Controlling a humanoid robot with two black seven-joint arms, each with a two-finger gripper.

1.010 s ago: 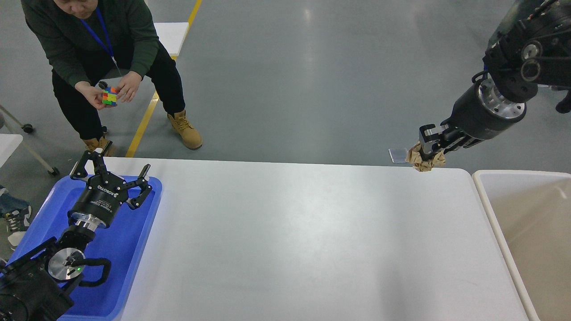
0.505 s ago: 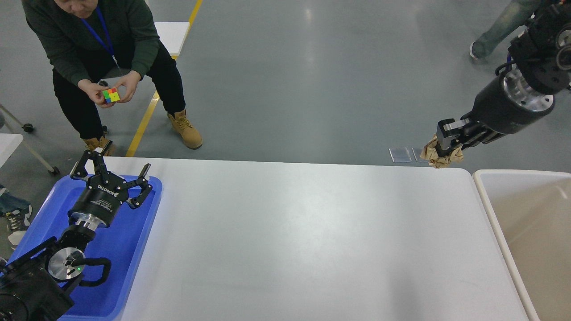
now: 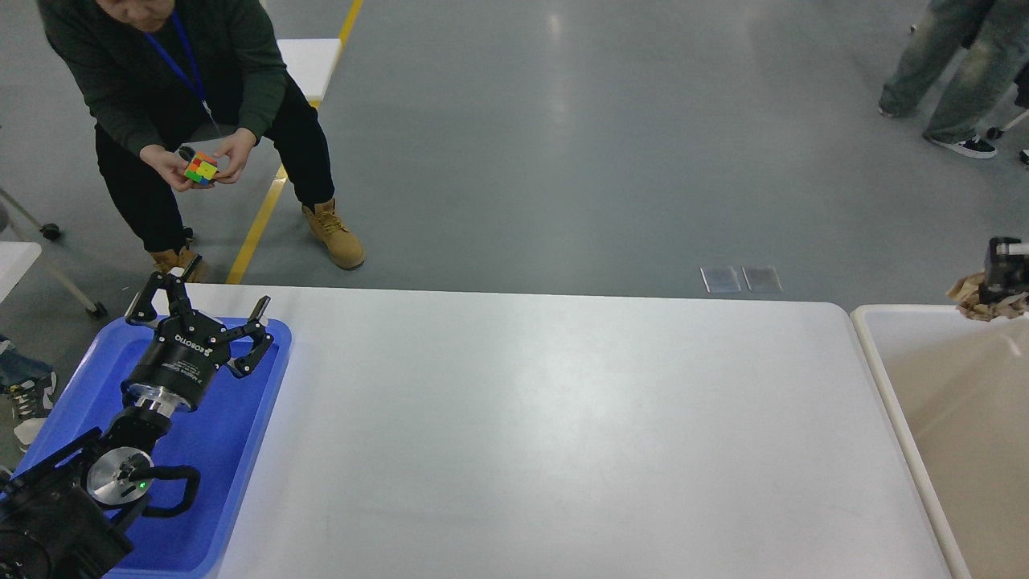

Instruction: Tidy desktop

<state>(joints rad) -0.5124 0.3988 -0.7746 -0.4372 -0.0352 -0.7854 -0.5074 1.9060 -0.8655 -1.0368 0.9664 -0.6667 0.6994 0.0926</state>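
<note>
The white desktop (image 3: 547, 434) fills the middle of the head view. My left gripper (image 3: 205, 301) is open and empty above the blue tray (image 3: 233, 426) at the left. My right gripper (image 3: 1001, 277) shows only at the right edge, shut on a crumpled brown paper wad (image 3: 969, 293). It holds the wad above the far rim of the beige bin (image 3: 892, 386). Most of the right arm is out of view.
A person crouches beyond the table's far left corner, holding a coloured puzzle cube (image 3: 199, 170). Two clear plates (image 3: 739, 279) lie on the floor behind the table. Other people's legs (image 3: 949, 72) stand at the far right.
My right gripper has carried the paper wad to the right, from above the table's far right corner to above the bin. The left arm has not moved.
</note>
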